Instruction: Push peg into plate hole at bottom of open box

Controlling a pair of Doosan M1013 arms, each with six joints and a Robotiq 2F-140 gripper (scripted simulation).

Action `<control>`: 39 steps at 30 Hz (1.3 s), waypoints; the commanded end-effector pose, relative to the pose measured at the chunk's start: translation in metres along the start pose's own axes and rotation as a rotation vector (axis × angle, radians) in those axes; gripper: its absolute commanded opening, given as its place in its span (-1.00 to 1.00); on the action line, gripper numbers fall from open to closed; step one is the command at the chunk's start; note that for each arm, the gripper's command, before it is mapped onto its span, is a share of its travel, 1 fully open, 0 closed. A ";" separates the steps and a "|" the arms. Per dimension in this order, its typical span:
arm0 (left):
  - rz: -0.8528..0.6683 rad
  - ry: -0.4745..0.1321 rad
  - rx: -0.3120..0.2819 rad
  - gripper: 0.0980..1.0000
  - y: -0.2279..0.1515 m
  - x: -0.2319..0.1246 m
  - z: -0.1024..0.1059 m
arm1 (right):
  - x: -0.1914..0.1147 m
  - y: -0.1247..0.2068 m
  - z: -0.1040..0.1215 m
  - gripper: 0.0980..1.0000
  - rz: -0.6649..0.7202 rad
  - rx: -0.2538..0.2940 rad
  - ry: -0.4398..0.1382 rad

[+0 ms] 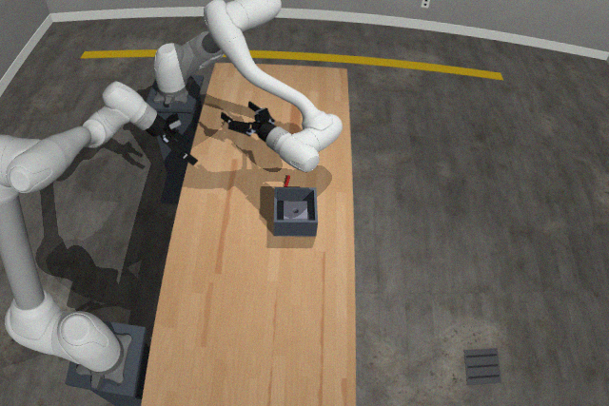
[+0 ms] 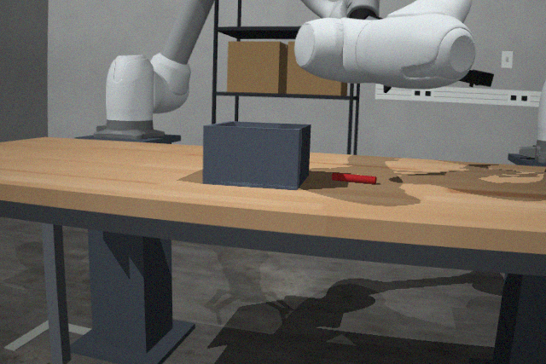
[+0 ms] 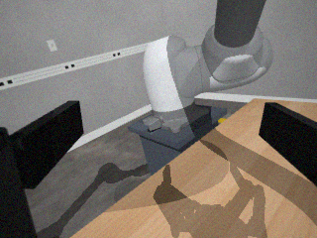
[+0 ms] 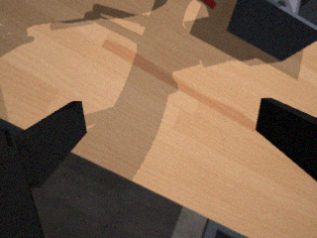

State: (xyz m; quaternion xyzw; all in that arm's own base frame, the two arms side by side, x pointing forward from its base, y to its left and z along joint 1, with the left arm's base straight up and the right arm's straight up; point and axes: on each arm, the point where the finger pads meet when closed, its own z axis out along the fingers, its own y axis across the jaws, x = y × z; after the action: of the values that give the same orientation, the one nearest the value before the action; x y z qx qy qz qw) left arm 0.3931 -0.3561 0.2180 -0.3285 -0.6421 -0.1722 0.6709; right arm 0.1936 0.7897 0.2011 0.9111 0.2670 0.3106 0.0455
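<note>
Evidently nothing is inserted yet; the red peg [image 1: 286,181] [image 2: 354,178] [image 4: 210,3] lies just beside the box [image 1: 295,228] [image 2: 251,155] [image 4: 258,30], at its twelve o'clock from the top; left gripper [image 1: 239,111] [image 2: 434,83] [image 3: 170,118] and right gripper [image 1: 184,140] [image 2: 363,13] [image 4: 170,115] are wide open, empty; grasping, lifting and full insertion remain.

From my top view: peg [image 1: 286,181] [image 2: 354,178] [image 4: 210,2] lying on table [image 1: 255,293] [image 2: 110,170] [image 3: 198,198] [image 4: 208,164], just beside open box [image 1: 295,228] [image 2: 251,155] [image 4: 263,30]; plate [image 1: 288,208] sitting inside at the bottom.
</note>
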 end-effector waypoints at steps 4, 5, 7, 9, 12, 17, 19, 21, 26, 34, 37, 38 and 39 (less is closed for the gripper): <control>0.087 -0.052 0.009 1.00 0.012 0.003 0.002 | -0.029 0.018 0.003 1.00 -0.076 -0.027 -0.058; 0.114 -0.068 0.011 1.00 0.015 0.003 0.002 | -0.037 0.023 0.004 1.00 -0.098 -0.035 -0.075; 0.177 -0.107 0.013 1.00 0.024 0.005 0.004 | -0.057 0.035 0.006 1.00 -0.151 -0.051 -0.117; 0.215 -0.130 0.014 1.00 0.029 0.005 0.004 | -0.069 0.042 0.007 1.00 -0.181 -0.059 -0.141; 0.301 -0.183 0.011 1.00 0.041 0.007 0.006 | -0.094 0.058 0.007 1.00 -0.249 -0.075 -0.197; 0.450 -0.278 -0.006 1.00 0.061 0.011 0.007 | -0.155 0.096 0.004 1.00 -0.410 -0.097 -0.336; 0.506 -0.315 -0.017 1.00 0.070 0.013 0.008 | -0.177 0.110 0.002 1.00 -0.468 -0.100 -0.389; 0.561 -0.351 -0.030 1.00 0.078 0.014 0.008 | -0.198 0.123 -0.002 1.00 -0.527 -0.100 -0.442; 0.669 -0.423 -0.064 1.00 0.094 0.017 0.009 | -0.241 0.151 -0.011 1.00 -0.642 -0.090 -0.552; 0.882 -0.564 -0.165 1.00 0.129 0.026 0.010 | -0.322 0.206 -0.040 1.00 -0.866 -0.029 -0.780; 0.954 -0.610 -0.211 1.00 0.141 0.030 0.010 | -0.351 0.226 -0.053 1.00 -0.945 0.009 -0.866; 0.977 -0.625 -0.228 1.00 0.146 0.031 0.010 | -0.360 0.232 -0.058 1.00 -0.971 0.023 -0.895; 1.000 -0.640 -0.245 1.00 0.150 0.032 0.010 | -0.369 0.239 -0.063 1.00 -0.996 0.038 -0.923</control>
State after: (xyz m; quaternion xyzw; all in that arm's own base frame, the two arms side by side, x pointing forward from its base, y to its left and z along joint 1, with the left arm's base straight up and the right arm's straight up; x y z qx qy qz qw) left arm 0.4769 -0.2468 0.2146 -0.6654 -0.5766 0.1767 0.4400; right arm 0.0428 0.4316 0.1099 0.7542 0.5851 -0.1129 0.2759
